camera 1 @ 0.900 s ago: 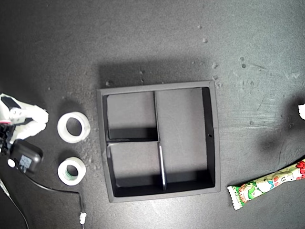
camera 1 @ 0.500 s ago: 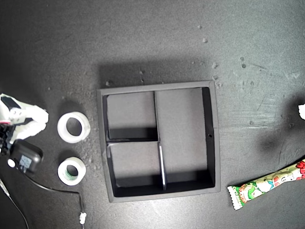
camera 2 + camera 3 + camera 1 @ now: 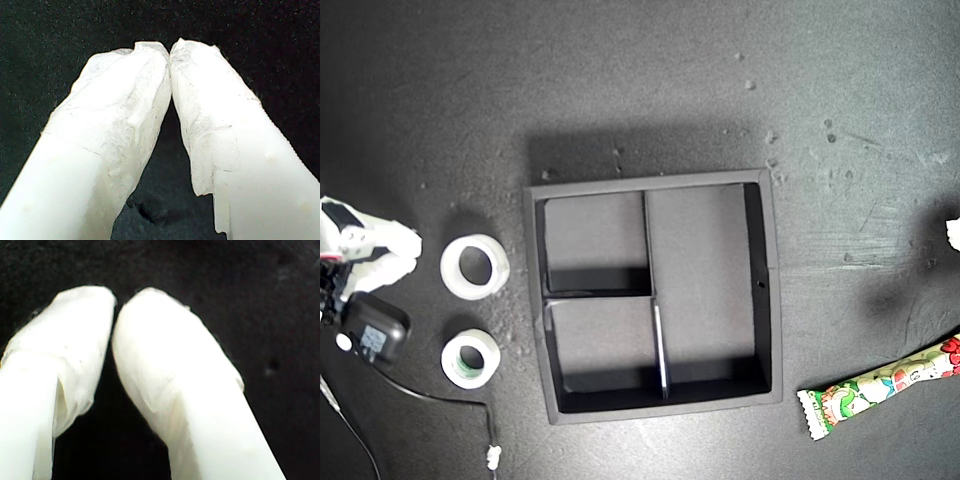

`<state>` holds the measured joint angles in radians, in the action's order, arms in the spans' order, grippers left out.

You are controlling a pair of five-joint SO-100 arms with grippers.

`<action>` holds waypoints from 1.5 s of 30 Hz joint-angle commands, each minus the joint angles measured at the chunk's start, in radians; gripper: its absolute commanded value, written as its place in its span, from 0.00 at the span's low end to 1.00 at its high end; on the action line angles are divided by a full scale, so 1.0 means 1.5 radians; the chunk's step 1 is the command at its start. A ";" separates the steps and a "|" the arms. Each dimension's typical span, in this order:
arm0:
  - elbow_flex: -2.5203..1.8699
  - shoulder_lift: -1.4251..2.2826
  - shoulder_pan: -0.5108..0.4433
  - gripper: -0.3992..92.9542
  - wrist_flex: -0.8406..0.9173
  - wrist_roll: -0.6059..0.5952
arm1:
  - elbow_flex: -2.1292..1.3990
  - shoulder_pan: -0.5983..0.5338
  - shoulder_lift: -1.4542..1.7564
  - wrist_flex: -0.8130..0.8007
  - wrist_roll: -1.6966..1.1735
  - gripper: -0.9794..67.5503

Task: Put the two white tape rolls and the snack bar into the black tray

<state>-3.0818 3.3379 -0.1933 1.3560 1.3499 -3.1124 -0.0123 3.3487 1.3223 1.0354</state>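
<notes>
The square matte black plastic tray (image 3: pixel 651 295) sat mid-table. At the exterior view's left lay the plain white ring-shaped tape roll (image 3: pixel 475 267), with the white roll with a greenish core (image 3: pixel 470 358) just below it. The long green-and-white wrapped snack bar (image 3: pixel 880 386) lay toward that view's lower right, apart from the tray.

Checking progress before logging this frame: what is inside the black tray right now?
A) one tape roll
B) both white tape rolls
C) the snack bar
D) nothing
D: all compartments of the black tray show bare floor; both tape rolls lie off its exterior-view left side, the snack bar off its right.
</notes>
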 commanded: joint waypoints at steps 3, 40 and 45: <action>-0.038 0.031 -0.011 0.01 0.027 0.005 | -0.007 0.004 0.001 0.009 -0.008 0.01; -0.038 0.032 0.052 0.02 -0.007 0.105 | -0.007 0.006 0.001 0.011 0.041 0.01; -0.038 0.032 0.031 0.01 -0.047 0.178 | -0.008 0.050 0.001 -0.001 0.162 0.01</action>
<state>-3.0818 3.3379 -0.1365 1.3208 1.5509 -3.1124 0.0522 3.3487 1.3376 1.1720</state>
